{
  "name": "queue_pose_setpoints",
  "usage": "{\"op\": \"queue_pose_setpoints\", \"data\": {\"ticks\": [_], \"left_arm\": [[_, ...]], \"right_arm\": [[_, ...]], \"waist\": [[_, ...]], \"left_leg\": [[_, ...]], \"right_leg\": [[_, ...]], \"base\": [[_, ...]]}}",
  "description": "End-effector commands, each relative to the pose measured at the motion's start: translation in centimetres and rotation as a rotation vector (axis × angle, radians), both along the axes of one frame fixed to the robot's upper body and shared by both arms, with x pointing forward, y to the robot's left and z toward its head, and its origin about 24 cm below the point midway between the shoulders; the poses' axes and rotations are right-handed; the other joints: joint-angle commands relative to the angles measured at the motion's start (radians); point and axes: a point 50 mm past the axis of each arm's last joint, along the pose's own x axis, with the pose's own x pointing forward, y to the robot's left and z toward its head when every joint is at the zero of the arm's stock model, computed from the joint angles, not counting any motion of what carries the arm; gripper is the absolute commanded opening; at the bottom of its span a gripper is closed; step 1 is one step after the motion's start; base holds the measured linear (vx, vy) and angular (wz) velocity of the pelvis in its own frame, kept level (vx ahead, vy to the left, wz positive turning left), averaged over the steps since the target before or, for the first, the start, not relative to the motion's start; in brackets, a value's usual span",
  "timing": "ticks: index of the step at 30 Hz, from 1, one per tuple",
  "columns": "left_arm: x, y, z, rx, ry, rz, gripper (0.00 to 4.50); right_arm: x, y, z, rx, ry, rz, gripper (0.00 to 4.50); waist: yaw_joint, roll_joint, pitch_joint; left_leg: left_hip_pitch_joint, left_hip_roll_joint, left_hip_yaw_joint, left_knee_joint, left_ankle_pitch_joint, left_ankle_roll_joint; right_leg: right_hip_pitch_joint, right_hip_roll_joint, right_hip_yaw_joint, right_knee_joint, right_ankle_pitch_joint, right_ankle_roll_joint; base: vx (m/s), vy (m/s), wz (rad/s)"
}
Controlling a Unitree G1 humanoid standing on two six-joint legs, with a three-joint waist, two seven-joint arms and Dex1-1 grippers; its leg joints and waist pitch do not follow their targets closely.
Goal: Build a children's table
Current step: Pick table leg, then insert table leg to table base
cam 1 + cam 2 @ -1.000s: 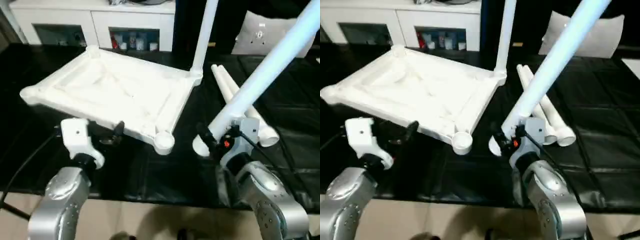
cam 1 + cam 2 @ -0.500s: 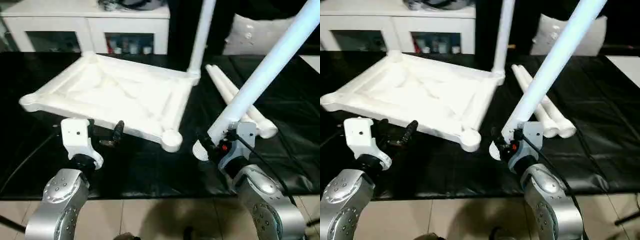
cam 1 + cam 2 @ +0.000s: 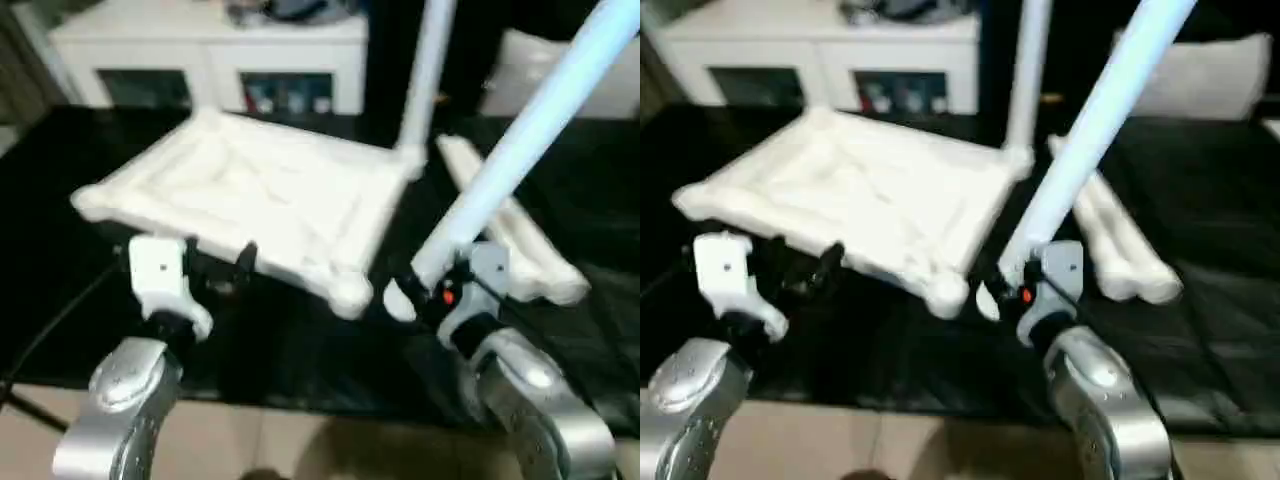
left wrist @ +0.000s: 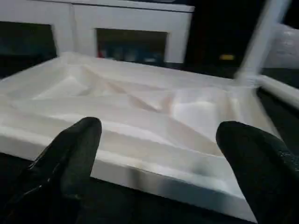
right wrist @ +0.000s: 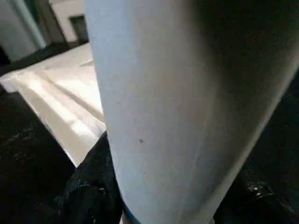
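Table top (image 3: 250, 195) lying ribs-up on black surface (image 3: 60, 230), one leg (image 3: 425, 70) already standing; right hand (image 3: 430, 290) clenching second leg (image 3: 520, 140), needing seating in near corner socket (image 3: 348, 293); left hand (image 3: 215, 268) released, hovering beside top.

A thick white table leg (image 5: 173, 107) runs from the top of the frame down to its bottom edge, with the right gripper's black fingers (image 5: 93, 186) closed against its base, while the ribbed white tabletop (image 5: 60, 98) lies at the left on a black surface (image 5: 28, 163).
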Motion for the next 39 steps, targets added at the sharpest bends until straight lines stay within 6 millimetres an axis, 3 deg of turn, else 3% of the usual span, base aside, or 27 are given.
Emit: {"op": "queue_pose_setpoints", "data": {"ticks": [1,2,3,4,5,6,7,8,9,10,11,12,13,14,15,16,17,18,20,22,24,25,28,34,35,36,39], "left_arm": [[0.0,-0.4,-0.1,-0.007,0.004,-0.020,4.50],[0.0,-0.4,-0.1,-0.008,0.005,-0.022,4.50],[0.0,-0.5,-0.1,-0.007,0.005,-0.029,4.50],[0.0,-0.7,-0.2,0.001,0.003,-0.049,4.50],[0.0,-0.8,-0.2,0.001,0.000,-0.061,4.50],[0.1,-0.8,-0.2,-0.001,-0.003,-0.066,4.50],[0.1,-0.9,-0.3,-0.007,0.003,-0.068,4.50],[0.0,-0.9,-0.3,-0.009,0.007,-0.071,4.50],[0.0,-1.0,-0.3,-0.016,0.007,-0.084,4.50],[0.0,-1.1,-0.5,-0.017,0.014,-0.101,4.50],[-0.1,-1.2,-0.6,-0.007,0.018,-0.111,4.50],[-0.1,-1.2,-0.6,-0.001,0.021,-0.118,4.50],[-0.3,-1.3,-1.0,0.015,0.036,-0.149,4.50],[-0.5,-1.4,-1.1,0.020,0.044,-0.175,4.50],[-0.5,-1.4,-1.2,0.021,0.047,-0.187,4.50],[-0.5,-1.3,-1.2,0.026,0.050,-0.205,4.50],[-0.4,-1.3,-1.3,0.030,0.051,-0.215,4.50],[-0.3,-1.2,-1.2,0.043,0.053,-0.246,4.50],[0.1,-1.0,-1.0,0.089,0.049,-0.311,4.50],[0.4,-0.7,-0.8,0.141,0.042,-0.380,4.50],[0.6,-0.1,-0.5,0.211,0.040,-0.486,4.50],[0.7,0.3,-0.5,0.243,0.048,-0.536,4.50],[0.8,1.5,-0.4,0.365,0.061,-0.716,4.32],[0.9,3.8,-0.8,0.500,0.198,-0.961,3.87],[1.0,4.1,-0.9,0.515,0.220,-0.991,3.87],[1.2,4.4,-1.0,0.535,0.243,-1.034,3.75],[1.7,4.5,-1.2,0.563,0.268,-1.098,3.57]], "right_arm": [[0.1,-0.4,0.6,-0.002,-0.029,-0.008,1.91],[0.1,-0.4,0.7,0.000,-0.029,-0.010,1.91],[0.2,-0.5,0.7,-0.002,-0.030,-0.014,1.91],[0.2,-0.7,0.7,-0.004,-0.031,-0.018,1.91],[0.1,-0.8,0.7,-0.004,-0.033,-0.020,1.91],[0.1,-0.8,0.7,-0.004,-0.034,-0.020,1.91],[0.0,-0.8,0.7,-0.005,-0.033,-0.020,1.91],[0.0,-0.9,0.7,-0.009,-0.036,-0.022,1.91],[-0.2,-0.9,0.7,-0.017,-0.040,-0.025,1.91],[-0.2,-1.0,0.7,-0.018,-0.038,-0.027,1.91],[-0.3,-1.0,0.6,-0.018,-0.036,-0.029,1.91],[-0.3,-1.0,0.6,-0.017,-0.035,-0.029,1.91],[-0.3,-1.0,0.6,-0.023,-0.036,-0.034,1.91],[-0.3,-1.2,0.7,-0.030,-0.044,-0.041,1.91],[-0.3,-1.2,0.8,-0.034,-0.050,-0.045,1.91],[-0.3,-1.3,0.9,-0.030,-0.063,-0.042,1.91],[-0.3,-1.3,1.0,-0.027,-0.072,-0.039,1.91],[-0.2,-1.4,1.0,-0.032,-0.069,-0.031,1.91],[-0.1,-1.5,1.1,-0.047,-0.079,-0.014,1.91],[0.0,-1.5,1.3,-0.059,-0.107,0.019,1.91],[0.1,-1.3,1.5,-0.042,-0.127,0.068,1.91],[0.2,-1.3,1.7,-0.041,-0.133,0.084,1.91],[0.7,-1.2,1.8,-0.069,-0.141,0.134,1.91],[0.5,-0.7,1.8,-0.065,-0.123,0.292,1.91],[0.4,-0.6,1.8,-0.061,-0.123,0.316,1.91],[0.3,-0.5,1.7,-0.054,-0.122,0.346,1.91],[0.0,-0.3,1.7,-0.049,-0.118,0.396,1.91]], "waist": [[-0.055,0.033,-0.077],[-0.062,0.022,-0.074],[-0.064,0.016,-0.067],[-0.055,-0.005,-0.063],[-0.059,-0.038,-0.048],[-0.052,-0.066,-0.050],[-0.008,-0.097,-0.049],[0.008,-0.101,-0.045],[0.004,-0.079,-0.068],[-0.024,-0.078,-0.049],[-0.022,-0.070,-0.047],[-0.026,-0.050,-0.037],[-0.015,0.001,-0.049],[-0.036,-0.002,-0.057],[-0.033,-0.002,-0.065],[-0.036,-0.009,-0.068],[-0.031,-0.008,-0.065],[-0.029,-0.021,-0.057],[-0.025,-0.023,-0.049],[-0.029,-0.016,-0.041],[-0.032,-0.026,-0.042],[-0.029,-0.023,-0.042],[-0.031,-0.022,-0.045],[-0.021,-0.021,-0.049],[-0.024,-0.022,-0.050],[-0.019,-0.020,-0.052],[-0.015,-0.020,-0.055]], "left_leg": [[0.175,0.200,-0.170,-0.087,0.134,0.408],[0.156,0.197,-0.157,-0.082,0.201,0.446],[0.127,0.180,-0.123,-0.085,0.316,0.485],[0.114,0.189,0.021,-0.110,0.238,0.295],[0.089,0.149,0.057,-0.134,0.066,0.228],[0.099,0.093,0.098,-0.107,-0.057,0.195],[0.029,-0.056,0.111,0.061,-0.263,0.124],[-0.052,-0.008,0.031,0.096,-0.145,0.128],[-0.079,-0.014,-0.002,0.102,0.050,0.051],[-0.090,-0.008,-0.020,0.088,0.129,0.020],[-0.082,-0.008,-0.019,0.065,0.189,0.002],[-0.076,0.003,-0.019,-0.020,0.319,-0.007],[-0.065,0.066,-0.033,-0.070,0.255,0.040],[-0.070,0.124,-0.056,-0.067,0.220,0.080],[-0.047,0.143,-0.064,-0.067,0.188,0.100],[-0.056,0.128,-0.053,-0.066,0.184,0.115],[-0.060,0.120,-0.047,-0.066,0.180,0.113],[-0.064,0.109,-0.033,-0.072,0.124,0.104],[-0.060,0.107,-0.024,-0.083,0.036,0.073],[-0.042,0.115,-0.021,-0.097,-0.111,0.024],[-0.047,0.115,-0.017,-0.103,-0.125,0.012],[-0.042,0.110,-0.013,-0.102,-0.137,0.011],[-0.043,0.114,-0.003,-0.107,-0.136,-0.007],[-0.032,0.113,0.010,-0.106,-0.124,0.005],[-0.037,0.114,0.011,-0.107,-0.113,0.004],[-0.031,0.117,0.013,-0.108,-0.112,0.006],[-0.031,0.121,0.020,-0.109,-0.095,0.009]], "right_leg": [[-0.151,-0.038,-0.015,0.070,-0.072,0.037],[-0.168,-0.048,-0.013,0.083,-0.026,0.085],[-0.193,-0.056,-0.014,0.099,0.046,0.135],[-0.205,-0.061,-0.038,0.082,0.157,0.073],[-0.158,-0.077,-0.024,0.007,0.226,-0.001],[-0.144,-0.080,0.003,-0.047,0.205,-0.049],[-0.015,-0.145,0.187,-0.175,-0.276,-0.165],[0.056,-0.247,0.182,-0.159,-0.322,-0.188],[0.050,-0.201,0.145,-0.117,-0.129,-0.127],[0.028,-0.190,0.123,-0.111,0.152,-0.146],[0.009,-0.170,0.090,-0.111,0.279,-0.144],[-0.034,-0.104,0.019,-0.110,0.372,-0.104],[-0.044,-0.088,0.020,-0.118,0.297,-0.046],[-0.044,-0.079,0.023,-0.080,0.279,-0.039],[-0.047,-0.098,0.030,-0.078,0.270,-0.055],[-0.036,-0.118,0.041,-0.078,0.318,-0.102],[-0.037,-0.121,0.042,-0.082,0.333,-0.123],[-0.032,-0.123,0.044,-0.095,0.296,-0.146],[-0.029,-0.122,0.043,-0.108,0.173,-0.156],[-0.039,-0.120,0.045,-0.122,-0.034,-0.153],[-0.039,-0.122,0.049,-0.126,-0.067,-0.147],[-0.046,-0.123,0.052,-0.128,-0.100,-0.139],[-0.049,-0.123,0.051,-0.127,-0.121,-0.134],[-0.055,-0.125,0.055,-0.125,-0.086,-0.139],[-0.050,-0.126,0.054,-0.121,-0.071,-0.144],[-0.055,-0.126,0.052,-0.122,-0.058,-0.149],[-0.051,-0.130,0.050,-0.116,0.001,-0.175]], "base": [[0.186,0.004,0.07],[0.186,0.004,0.07],[0.150,-0.015,0.08],[0.148,-0.045,-0.33],[0.148,-0.045,-0.33],[0.148,-0.083,-0.69],[0.166,-0.093,-0.65],[0.166,-0.093,-0.65],[0.180,-0.071,-0.34],[0.140,-0.072,-0.09],[0.140,-0.072,-0.09],[0.092,-0.072,-0.16],[0.096,0.006,-0.16],[0.096,0.006,-0.16],[0.117,0.041,-0.01],[0.074,0.014,0.09],[0.074,0.014,0.09],[0.000,0.000,0.00],[0.000,0.000,0.00],[0.000,0.000,0.00],[0.000,0.000,0.00],[0.000,0.000,0.00],[0.000,0.000,0.00],[0.000,0.000,0.00],[0.000,0.000,0.00],[0.000,0.000,0.00],[0.000,0.000,0.00]]}}
